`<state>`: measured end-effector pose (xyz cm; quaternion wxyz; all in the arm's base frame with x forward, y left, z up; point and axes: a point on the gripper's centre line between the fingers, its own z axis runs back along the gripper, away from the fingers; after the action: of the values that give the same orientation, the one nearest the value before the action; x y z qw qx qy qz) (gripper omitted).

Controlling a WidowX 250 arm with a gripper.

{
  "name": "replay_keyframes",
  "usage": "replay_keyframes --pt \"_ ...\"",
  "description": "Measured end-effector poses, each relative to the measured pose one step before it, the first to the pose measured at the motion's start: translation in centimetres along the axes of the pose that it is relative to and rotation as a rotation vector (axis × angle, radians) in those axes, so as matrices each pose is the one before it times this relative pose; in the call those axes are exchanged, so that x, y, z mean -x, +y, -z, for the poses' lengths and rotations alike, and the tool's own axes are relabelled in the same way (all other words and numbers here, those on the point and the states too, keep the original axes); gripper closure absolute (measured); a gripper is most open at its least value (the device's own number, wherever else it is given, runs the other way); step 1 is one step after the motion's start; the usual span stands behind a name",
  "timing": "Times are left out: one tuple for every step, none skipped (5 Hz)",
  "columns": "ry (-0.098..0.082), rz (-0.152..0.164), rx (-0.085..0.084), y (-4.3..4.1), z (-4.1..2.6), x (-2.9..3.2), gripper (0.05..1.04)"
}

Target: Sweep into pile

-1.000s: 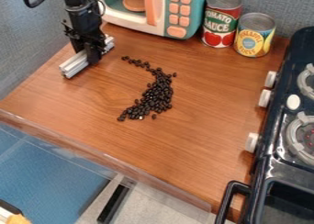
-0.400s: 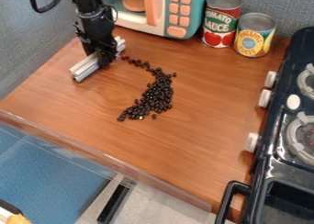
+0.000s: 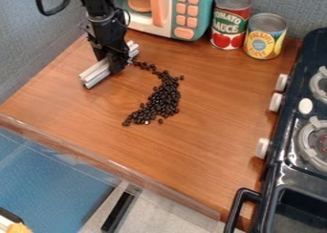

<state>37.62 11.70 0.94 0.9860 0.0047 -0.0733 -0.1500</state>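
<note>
My black gripper (image 3: 116, 65) hangs at the upper left of the wooden counter, shut on a pale metal bar (image 3: 96, 74). The bar lies low over the wood, slanting from lower left to upper right, and the gripper hides its middle. Dark beans (image 3: 163, 98) lie right of the bar in a curved band. The band is thin at its upper left end, close beside the bar's upper end, and thicker toward the lower part. A few single beans lie apart at the band's edges.
A toy microwave (image 3: 198, 12) stands behind the beans at the back edge. Right of it are a red tomato can (image 3: 230, 21) and a yellow can (image 3: 264, 37). A toy stove (image 3: 281, 153) lines the right side. The counter's front edge (image 3: 108, 165) runs diagonally below.
The gripper and the bar have moved right and slightly down, toward the upper end of the bean band. The bulk of the beans lies as before.
</note>
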Motion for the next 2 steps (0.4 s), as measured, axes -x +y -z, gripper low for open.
replay_keyframes --pt "0.0059 0.0152 0.0168 -0.922 -0.047 -0.269 0.675" --pt "-0.0014 0.0127 0.0163 -0.910 -0.014 -0.285 0.675"
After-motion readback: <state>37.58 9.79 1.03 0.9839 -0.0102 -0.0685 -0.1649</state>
